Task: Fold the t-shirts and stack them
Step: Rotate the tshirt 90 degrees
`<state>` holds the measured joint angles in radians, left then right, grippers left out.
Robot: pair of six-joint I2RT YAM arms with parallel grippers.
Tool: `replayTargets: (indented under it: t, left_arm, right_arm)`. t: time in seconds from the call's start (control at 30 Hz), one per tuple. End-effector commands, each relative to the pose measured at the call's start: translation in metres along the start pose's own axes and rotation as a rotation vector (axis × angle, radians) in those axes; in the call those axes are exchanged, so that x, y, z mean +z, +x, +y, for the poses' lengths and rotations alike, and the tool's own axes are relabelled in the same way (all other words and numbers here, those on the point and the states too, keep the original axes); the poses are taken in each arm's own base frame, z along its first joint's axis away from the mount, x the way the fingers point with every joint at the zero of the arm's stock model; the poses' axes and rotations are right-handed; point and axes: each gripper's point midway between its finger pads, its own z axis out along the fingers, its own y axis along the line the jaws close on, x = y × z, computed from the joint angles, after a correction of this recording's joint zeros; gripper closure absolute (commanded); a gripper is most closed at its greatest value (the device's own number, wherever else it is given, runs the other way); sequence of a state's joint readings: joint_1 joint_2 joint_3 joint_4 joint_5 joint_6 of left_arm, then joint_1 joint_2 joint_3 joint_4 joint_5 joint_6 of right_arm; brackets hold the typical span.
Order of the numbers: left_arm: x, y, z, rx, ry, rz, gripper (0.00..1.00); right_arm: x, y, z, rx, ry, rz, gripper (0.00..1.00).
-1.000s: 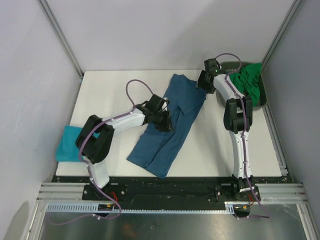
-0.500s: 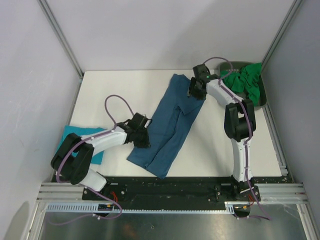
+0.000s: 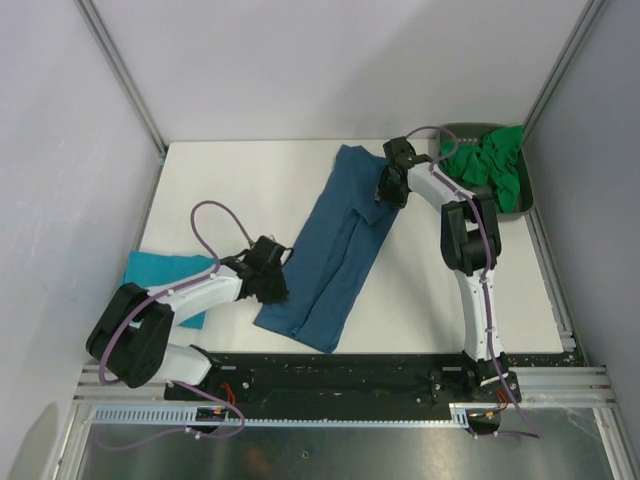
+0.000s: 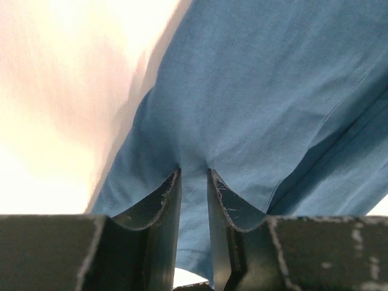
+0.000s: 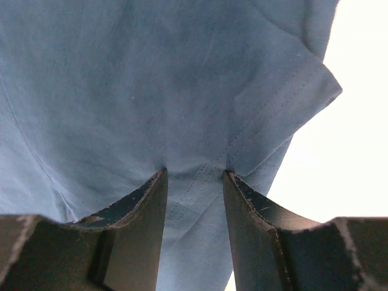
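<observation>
A: Overhead first. Where is the shirt?
B: The dark blue t-shirt (image 3: 340, 245) lies as a long strip across the middle of the worktop (image 3: 240, 190), slanting from 1 o'clock down to 7 o'clock. A turquoise t-shirt (image 3: 160, 268) sits at the 8 o'clock edge, partly under the left arm. The green t-shirts (image 3: 490, 165) are heaped in the tray (image 3: 524, 205) at 2 o'clock.
A: And the arms?
B: The left pincer (image 3: 268, 285) is on the strip's 9 o'clock edge near its near end. The right pincer (image 3: 388, 188) is on the 3 o'clock edge near the far end.
A: Left wrist view?
B: The fingers stand close together with blue cloth lying flat between the parted tips — I read that as a press on the shirt, not a grip.
A: Right wrist?
B: Wider. Its fingers stand apart, tips pressed into the cloth beside a stitched sleeve hem (image 5: 273, 109). Cloth bulges between them but is not clamped.
A: So the step in hand?
B: Straightening the shirt with pressed fingertips, I'd judge. To do it well, the right pincer should keep its tips pressed on the cloth until the strip lies straight. Then both should rise together and level — strip left flat, so it stays straight without skewing.
</observation>
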<state>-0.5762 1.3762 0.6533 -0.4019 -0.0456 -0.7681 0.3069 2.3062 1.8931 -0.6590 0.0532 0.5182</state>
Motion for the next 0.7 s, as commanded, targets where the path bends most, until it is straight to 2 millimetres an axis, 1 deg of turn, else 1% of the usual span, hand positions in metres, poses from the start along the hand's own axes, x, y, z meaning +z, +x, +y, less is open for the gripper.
replayTargets:
  t: [0.0,0.1,0.2,0.27,0.37,0.47,0.57,0.6,0.67]
  left_arm:
    - [-0.001,0.006,-0.006,-0.044,0.007,0.036,0.71]
    - [-0.001,-0.002,-0.027,-0.048,0.042,0.045,0.71]
    - [0.002,-0.007,-0.051,-0.04,0.074,0.063,0.72]
    - [0.006,-0.008,-0.066,-0.023,0.086,0.075,0.72]
    - [0.011,-0.009,-0.08,-0.007,0.101,0.095,0.72]
    - [0.009,-0.012,-0.087,0.016,0.12,0.091,0.72]
    - [-0.003,-0.019,-0.099,0.068,0.176,0.074,0.68]
    - [-0.007,-0.021,-0.103,0.098,0.201,0.071,0.67]
    - [-0.017,-0.021,-0.112,0.15,0.251,0.07,0.66]
  right_arm:
    - [0.032,-0.026,-0.016,-0.006,0.034,-0.024,0.54]
    - [0.045,-0.045,-0.023,-0.004,0.042,-0.042,0.54]
    - [0.053,-0.066,-0.027,-0.018,0.046,-0.075,0.53]
    - [0.052,-0.081,-0.024,-0.035,0.029,-0.106,0.51]
    - [0.038,-0.095,-0.017,-0.053,0.006,-0.133,0.47]
    - [-0.002,-0.107,-0.001,-0.069,-0.029,-0.182,0.42]
    - [-0.053,-0.117,0.012,-0.078,-0.045,-0.236,0.38]
    - [-0.071,-0.117,0.015,-0.074,-0.047,-0.246,0.37]
    - [-0.101,-0.111,0.02,-0.062,-0.057,-0.251,0.36]
